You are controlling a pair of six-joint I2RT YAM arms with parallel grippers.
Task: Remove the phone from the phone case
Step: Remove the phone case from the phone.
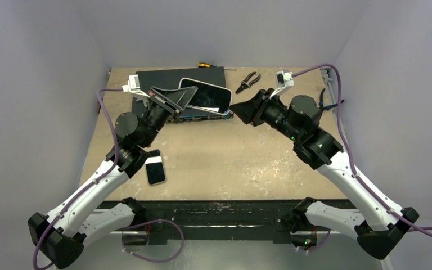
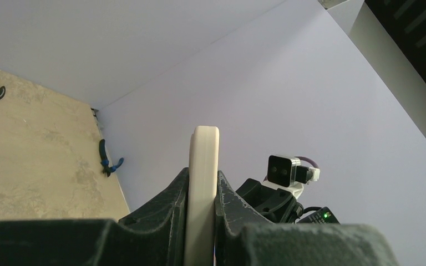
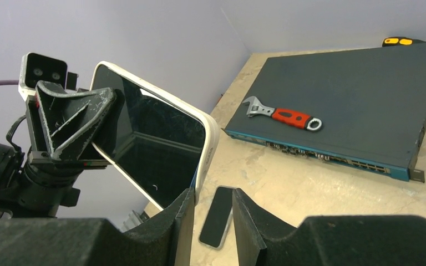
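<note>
While your left gripper (image 2: 202,188) clamps the phone (image 3: 155,144) aloft for access, your right gripper (image 3: 212,195) hangs part-open, empty, beside it.

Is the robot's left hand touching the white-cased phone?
Touching. The left wrist view shows the white-cased phone pinched between the left hand's fingers, no gap.

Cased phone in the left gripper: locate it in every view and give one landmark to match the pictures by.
Top external: the cased phone is upper centre, overlapping the dark box.
Left wrist: bottom centre, only its white edge, upright.
Right wrist: left of centre, black screen toward the camera.
Shared landmark: the left gripper clamped on it, visible in all three views.
</note>
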